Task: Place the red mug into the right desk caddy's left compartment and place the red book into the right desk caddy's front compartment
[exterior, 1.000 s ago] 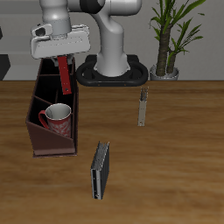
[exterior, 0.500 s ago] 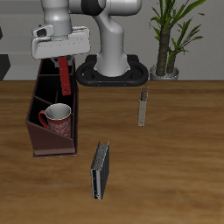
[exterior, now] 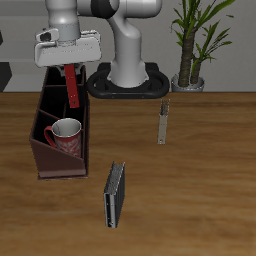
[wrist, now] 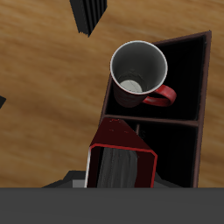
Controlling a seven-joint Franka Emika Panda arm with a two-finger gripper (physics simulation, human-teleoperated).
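The red mug (exterior: 65,133) is already sitting upright in the left compartment (wrist: 179,74) of the right desk caddy (exterior: 45,160), so I am counting that half as done. I am gripping the red book (exterior: 73,86) upright in my clenched pincer (exterior: 70,70), holding it above the caddy's farther sections, not yet lowered in. Getting it down into a back compartment is what I judge is left.

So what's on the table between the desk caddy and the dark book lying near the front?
Nothing: in the exterior view the stretch from the right desk caddy to the dark grey-black book is bare wood. The red mug sits inside the caddy.
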